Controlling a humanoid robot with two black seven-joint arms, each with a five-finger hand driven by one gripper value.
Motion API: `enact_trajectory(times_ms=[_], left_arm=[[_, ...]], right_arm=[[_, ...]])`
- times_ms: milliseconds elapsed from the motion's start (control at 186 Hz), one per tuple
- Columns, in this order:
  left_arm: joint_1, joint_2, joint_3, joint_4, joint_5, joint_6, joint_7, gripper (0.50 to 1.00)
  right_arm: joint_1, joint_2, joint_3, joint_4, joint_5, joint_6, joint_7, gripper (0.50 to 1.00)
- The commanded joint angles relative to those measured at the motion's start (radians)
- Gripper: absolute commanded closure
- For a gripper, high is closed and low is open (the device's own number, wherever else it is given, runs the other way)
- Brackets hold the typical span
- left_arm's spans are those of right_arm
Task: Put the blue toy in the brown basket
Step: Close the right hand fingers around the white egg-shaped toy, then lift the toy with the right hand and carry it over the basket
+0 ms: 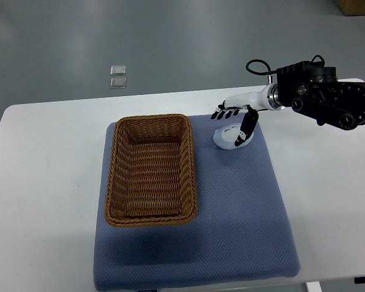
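Basket (151, 171) of brown wicker lies on the left half of a blue-grey mat (243, 225), long side running away from the camera, holding nothing. The mat covers the middle of a white table (42, 182).

In the top view, the only camera, the blue toy (229, 137) sits on the mat near its far edge, to the right of the basket's far right corner and clear of the rim. It is a small, pale blue, rounded thing with a faint face on its upper side.

The right hand (236, 119) reaches in from the right edge on a black and white arm (319, 97). Its fingers (224, 112) stretch out to the left just beyond the toy, and the dark thumb (247, 126) points down along the toy's right side, touching it or nearly so. The hand looks loosely spread around the toy and not clamped on it; whether the fingers actually press the far side cannot be made out.

2 small clear squares (118, 76) lie on the grey floor (170, 42) beyond the table. The left arm does not show.
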Motion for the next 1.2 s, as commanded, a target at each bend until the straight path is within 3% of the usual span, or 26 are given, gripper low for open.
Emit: enact_trajectory(times_ms=[0, 268, 488, 709, 934, 1197], left_arm=[[0.0, 0.0, 0.0, 0.002, 0.0, 0.0, 0.0, 0.5], [0.01, 0.0, 0.0, 0.003, 0.0, 0.0, 0.0, 0.5], [0.013, 0.0, 0.0, 0.003, 0.0, 0.0, 0.0, 0.5], [0.014, 0.0, 0.0, 0.003, 0.0, 0.0, 0.0, 0.5], [0.013, 0.0, 0.002, 0.0, 0.0, 0.0, 0.0, 0.5], [0.013, 0.0, 0.003, -0.006, 0.0, -0.001, 0.0, 0.5]], right_arm=[[-0.014, 0.003, 0.0, -0.001, -0.002, -0.022, 0.002, 0.609], [-0.049, 0.03, 0.0, -0.036, -0.045, -0.053, 0.002, 0.646], [-0.067, 0.055, -0.031, -0.065, -0.052, -0.095, 0.002, 0.744], [-0.074, 0.057, -0.046, -0.069, -0.058, -0.111, 0.008, 0.879], [0.011, -0.009, -0.033, -0.047, -0.034, -0.087, 0.008, 0.883], [0.121, -0.066, -0.031, 0.073, 0.034, -0.041, 0.003, 0.875]])
